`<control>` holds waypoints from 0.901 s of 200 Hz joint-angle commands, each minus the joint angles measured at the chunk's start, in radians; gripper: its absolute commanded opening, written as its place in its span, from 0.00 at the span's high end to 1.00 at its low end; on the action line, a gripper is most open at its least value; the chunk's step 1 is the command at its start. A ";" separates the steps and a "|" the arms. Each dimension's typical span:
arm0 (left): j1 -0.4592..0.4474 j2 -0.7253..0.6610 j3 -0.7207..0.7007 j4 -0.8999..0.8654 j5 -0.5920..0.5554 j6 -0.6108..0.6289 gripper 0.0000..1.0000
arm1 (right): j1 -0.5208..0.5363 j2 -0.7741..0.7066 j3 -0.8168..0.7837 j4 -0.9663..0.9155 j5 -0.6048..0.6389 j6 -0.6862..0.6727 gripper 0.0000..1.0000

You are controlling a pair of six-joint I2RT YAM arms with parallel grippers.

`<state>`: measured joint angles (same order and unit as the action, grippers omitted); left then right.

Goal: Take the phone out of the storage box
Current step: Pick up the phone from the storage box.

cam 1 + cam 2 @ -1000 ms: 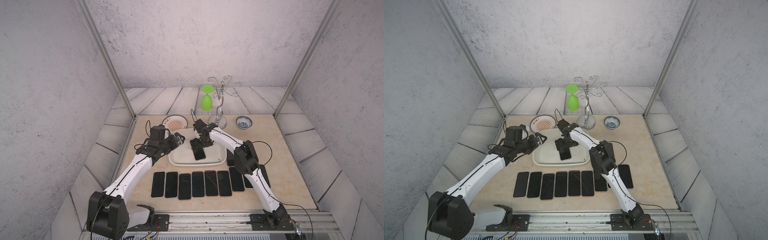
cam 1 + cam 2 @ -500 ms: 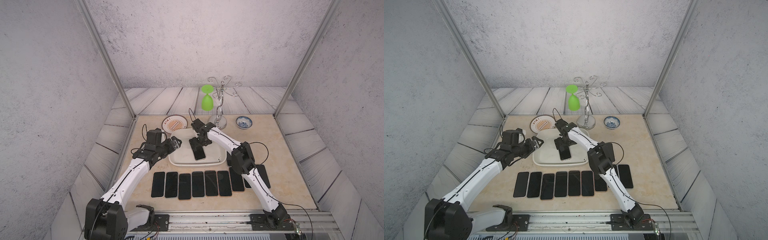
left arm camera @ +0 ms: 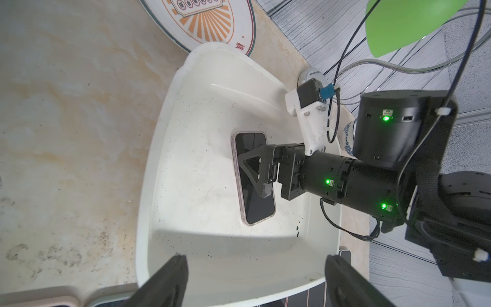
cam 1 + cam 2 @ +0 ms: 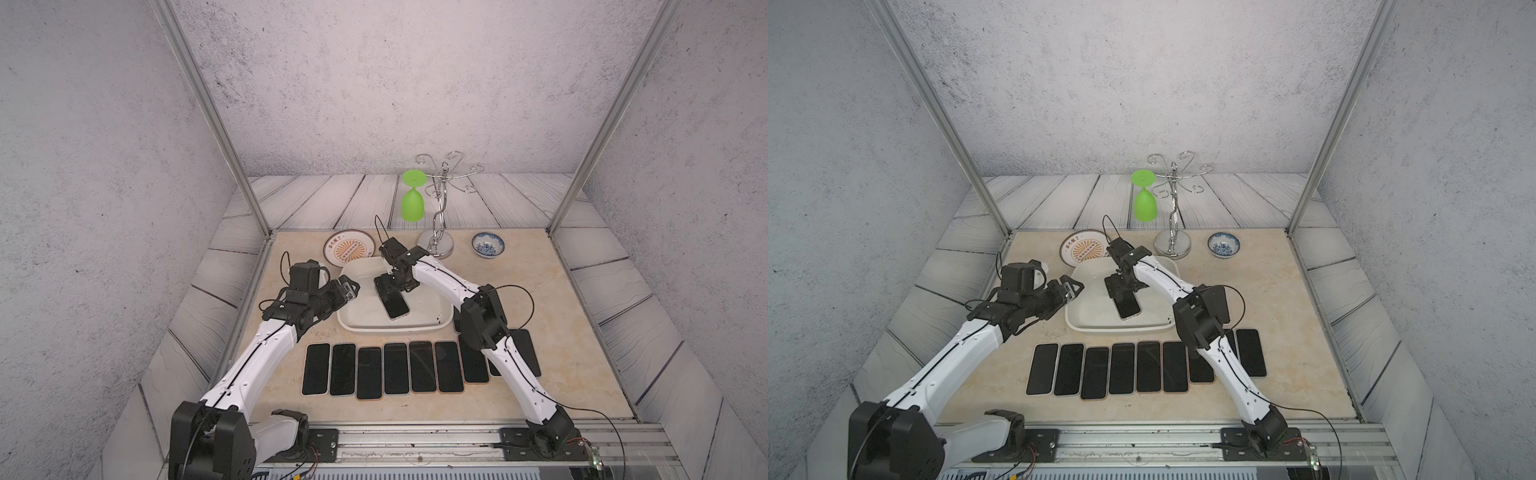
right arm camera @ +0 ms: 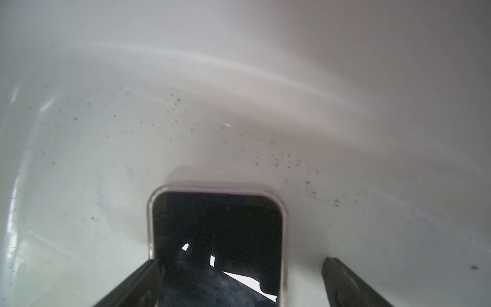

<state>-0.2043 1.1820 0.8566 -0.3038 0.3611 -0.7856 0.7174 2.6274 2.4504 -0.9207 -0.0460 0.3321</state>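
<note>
right claw (image 4: 385, 289), spread apart, is straddling the phone (image 4: 396, 306) in the storage box (image 4: 394, 329); squeezing its edges probably comes next. left claw (image 4: 348, 289) is hovering apart.

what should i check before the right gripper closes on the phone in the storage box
1. right gripper open: ok
2. its fingers on either side of the phone: ok, though one sits closer than the other
3. fingers low enough to catch the phone's edges: cannot tell
4. phone flat, screen up, alone in the storage box: ok
5. left gripper open and away from the phone: ok
</note>
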 commanded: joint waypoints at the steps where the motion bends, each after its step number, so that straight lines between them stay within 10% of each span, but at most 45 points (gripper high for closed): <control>1: 0.015 -0.022 -0.019 0.001 0.009 0.012 0.13 | 0.009 0.032 -0.040 -0.062 -0.039 0.033 0.01; 74: 0.019 -0.036 -0.035 -0.003 0.012 0.019 0.14 | -0.004 -0.240 -0.331 0.213 -0.063 0.069 0.01; 180: 0.020 -0.046 -0.063 0.008 0.016 0.022 0.14 | 0.023 -0.096 -0.180 0.078 -0.083 -0.020 0.01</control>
<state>-0.1963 1.1576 0.8120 -0.3031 0.3714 -0.7845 0.7307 2.4718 2.2337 -0.7700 -0.1570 0.3557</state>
